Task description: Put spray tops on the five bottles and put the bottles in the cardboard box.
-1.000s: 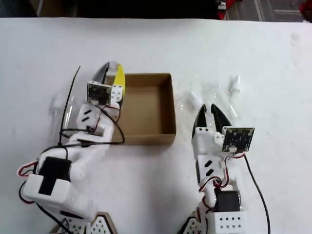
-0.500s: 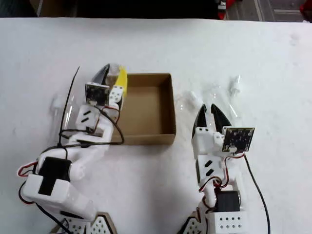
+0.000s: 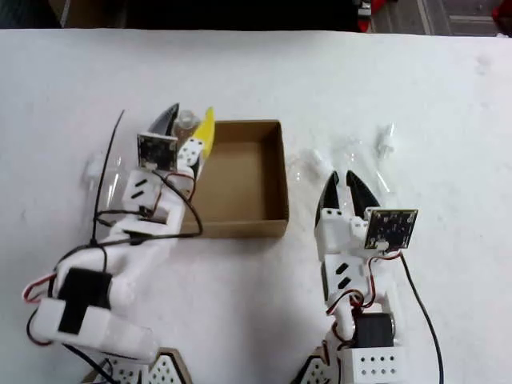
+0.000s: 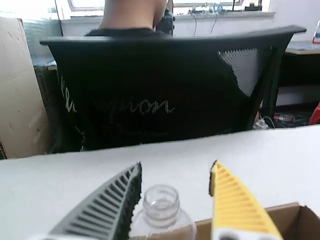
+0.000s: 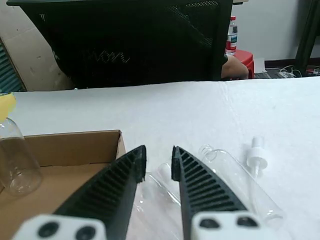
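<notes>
my left gripper [image 3: 189,118] left of centre, spread wide around an uncapped bottle [image 4: 161,202] at the cardboard box [image 3: 240,228] corner | right gripper [image 3: 346,178] lower right, barely ajar, holding nothing

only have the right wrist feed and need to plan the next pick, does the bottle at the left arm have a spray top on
observer: no, in the left wrist view the bottle has a bare neck with an open threaded mouth.
operator: is the left end effector clamped on it
observer: no, the left end effector is open, its fingers stand either side of the neck with gaps.
operator: any more stock on that side
observer: the high view shows clear plastic pieces on the table on the outer side of the left arm, too faint to tell bottle from spray top.
</notes>
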Controlling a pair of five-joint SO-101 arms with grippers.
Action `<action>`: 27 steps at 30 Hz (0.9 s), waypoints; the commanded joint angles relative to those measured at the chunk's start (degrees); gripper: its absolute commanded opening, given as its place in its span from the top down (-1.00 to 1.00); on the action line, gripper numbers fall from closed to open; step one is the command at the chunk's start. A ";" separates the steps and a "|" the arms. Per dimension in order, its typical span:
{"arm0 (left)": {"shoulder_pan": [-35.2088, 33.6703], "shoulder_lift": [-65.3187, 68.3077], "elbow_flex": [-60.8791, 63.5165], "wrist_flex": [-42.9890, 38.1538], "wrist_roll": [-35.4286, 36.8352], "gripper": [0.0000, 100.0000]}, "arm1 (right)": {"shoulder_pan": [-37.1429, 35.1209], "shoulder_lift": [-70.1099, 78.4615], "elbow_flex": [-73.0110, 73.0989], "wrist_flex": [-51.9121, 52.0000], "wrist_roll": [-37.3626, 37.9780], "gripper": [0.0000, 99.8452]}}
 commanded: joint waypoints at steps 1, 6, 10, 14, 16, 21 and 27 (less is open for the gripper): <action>-0.84 -11.03 -0.35 10.73 3.16 0.57 | -0.57 -0.13 0.44 -1.01 -0.18 0.86; -2.07 -25.80 -0.44 25.32 6.51 0.57 | -0.57 -0.13 0.44 -1.01 -0.18 0.86; -5.67 -39.69 -4.04 46.07 6.51 0.58 | -0.57 -0.13 0.44 -1.01 -0.18 0.86; -11.30 -47.25 -14.86 74.64 6.51 0.58 | -0.57 -0.13 0.44 -1.01 -0.18 0.86; -14.64 -47.34 -21.01 85.27 6.15 0.58 | -0.57 -0.13 0.44 -1.01 -0.18 0.86; -22.29 -47.25 -27.08 92.04 6.07 0.58 | -0.66 -0.13 0.44 -1.01 -0.18 0.86; -24.57 -43.65 -28.48 96.18 -5.98 0.59 | -0.66 -0.13 0.44 -1.01 -0.18 0.86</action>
